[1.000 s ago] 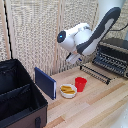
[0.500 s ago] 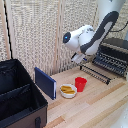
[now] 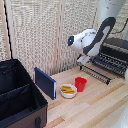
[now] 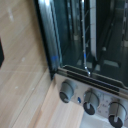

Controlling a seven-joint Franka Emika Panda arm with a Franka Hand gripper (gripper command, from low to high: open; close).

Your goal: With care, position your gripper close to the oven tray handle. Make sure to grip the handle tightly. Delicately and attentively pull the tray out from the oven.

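**Arm hangs over the opened oven door**

Starting at the exterior view's left and taking the red cup as the landmark: a large black open case sits well to the cup's left, at the edge of the wooden table. Between case and cup stands a blue flat panel, upright on its edge. Just beside the cup, on its left and almost touching it, lies a small white plate with yellowish food on it.

Up and to the right of the cup, the open oven door lies flat, well apart from the cup. The oven door handle runs along the door's near edge, the part closest to the cup. Above the cup and door hangs the bulky white arm; the gripper shows just over the handle end of the door, its jaws wide open, too blurred to tell whether they touch anything.

Farthest right of the cup, behind the door, sits the oven, dark and boxy. In the wrist view the oven shows its open inside, wire bars in it, and a row of round knobs on a metallic strip.
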